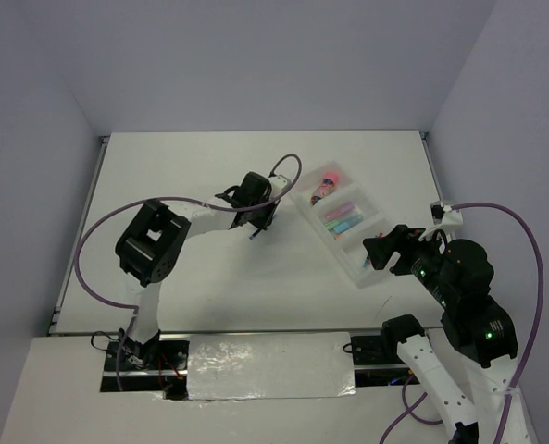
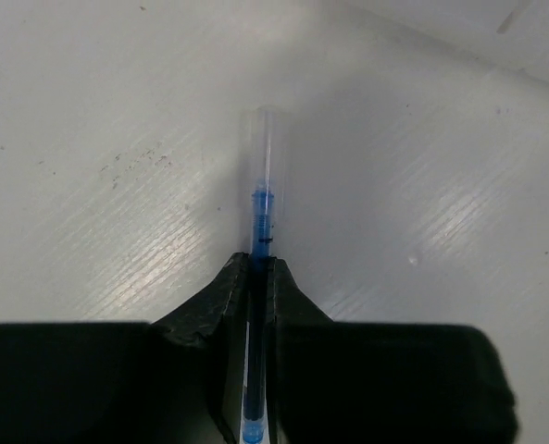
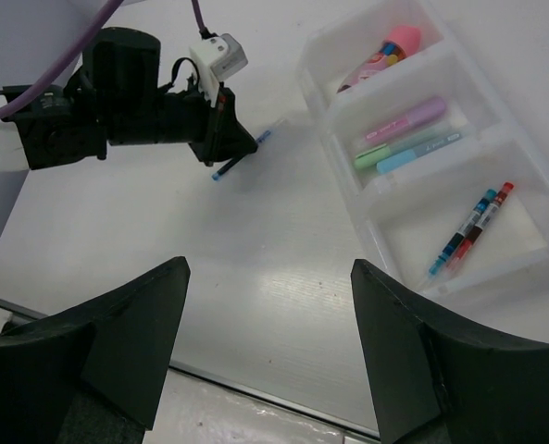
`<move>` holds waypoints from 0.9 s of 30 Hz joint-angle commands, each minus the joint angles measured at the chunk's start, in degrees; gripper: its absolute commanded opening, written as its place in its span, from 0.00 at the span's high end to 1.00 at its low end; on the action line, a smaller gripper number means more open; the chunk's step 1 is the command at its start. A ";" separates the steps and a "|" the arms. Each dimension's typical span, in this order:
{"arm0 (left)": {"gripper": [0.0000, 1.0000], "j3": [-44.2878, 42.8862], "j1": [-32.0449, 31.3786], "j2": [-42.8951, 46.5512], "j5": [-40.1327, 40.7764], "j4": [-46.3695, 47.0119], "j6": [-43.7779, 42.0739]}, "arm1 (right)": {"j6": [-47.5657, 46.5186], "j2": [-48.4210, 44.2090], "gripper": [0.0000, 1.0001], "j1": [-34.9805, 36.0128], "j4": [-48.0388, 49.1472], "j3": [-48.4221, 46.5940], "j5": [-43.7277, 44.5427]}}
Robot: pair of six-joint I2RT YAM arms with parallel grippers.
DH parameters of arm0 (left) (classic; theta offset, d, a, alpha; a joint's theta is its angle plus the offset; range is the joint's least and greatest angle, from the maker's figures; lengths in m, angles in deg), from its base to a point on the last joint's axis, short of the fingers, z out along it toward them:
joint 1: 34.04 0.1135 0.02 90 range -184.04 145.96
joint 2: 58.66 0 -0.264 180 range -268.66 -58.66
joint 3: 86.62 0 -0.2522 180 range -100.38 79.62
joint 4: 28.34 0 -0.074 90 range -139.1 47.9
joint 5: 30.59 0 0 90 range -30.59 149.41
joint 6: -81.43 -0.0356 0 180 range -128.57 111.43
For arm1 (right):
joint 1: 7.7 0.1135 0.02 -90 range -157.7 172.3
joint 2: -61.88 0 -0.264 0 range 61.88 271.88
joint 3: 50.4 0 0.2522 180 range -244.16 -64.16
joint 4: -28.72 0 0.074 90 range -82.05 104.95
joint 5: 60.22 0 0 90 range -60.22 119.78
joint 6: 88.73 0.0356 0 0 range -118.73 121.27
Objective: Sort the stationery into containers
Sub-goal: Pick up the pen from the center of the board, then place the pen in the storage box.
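Note:
My left gripper (image 1: 255, 225) is shut on a thin blue pen (image 2: 261, 217) and holds it over the table, left of the tray; the pen's clear tip sticks out past the fingertips. It also shows in the right wrist view (image 3: 226, 153). The white three-compartment tray (image 1: 322, 239) lies at the right. Its far compartment holds the pink stubby cylinder (image 3: 394, 44). The middle one holds purple (image 3: 399, 123), green and blue sticks. The near one holds a blue pen (image 3: 461, 239) and a red pen (image 3: 485, 222). My right gripper (image 3: 269, 268) is open and empty, near the tray's near end.
The tray's left wall (image 3: 345, 180) stands to the right of the held pen. The table's front edge (image 3: 255, 393) runs below my right fingers. The left arm's purple cable (image 1: 288, 171) loops near the tray's far end.

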 commanded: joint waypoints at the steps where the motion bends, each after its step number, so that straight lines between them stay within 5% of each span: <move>1: 1.00 3.07 -2.67 -2.14 2.53 -4.03 1.16 | -0.12 -0.58 0.21 0.29 2.52 -2.38 -1.53; 9: 1.00 11.24 -6.36 14.63 4.29 0.78 15.74 | -1.00 -1.20 0.21 0.29 0.76 -4.57 -1.10; 16: 1.00 11.43 -20.24 27.48 7.38 14.13 27.27 | -0.56 -2.43 0.21 0.29 -1.35 -8.61 0.31; 27: 1.00 -18.53 -25.79 3.42 7.98 16.11 32.20 | -0.30 -2.52 0.21 0.37 -3.80 -12.22 -0.57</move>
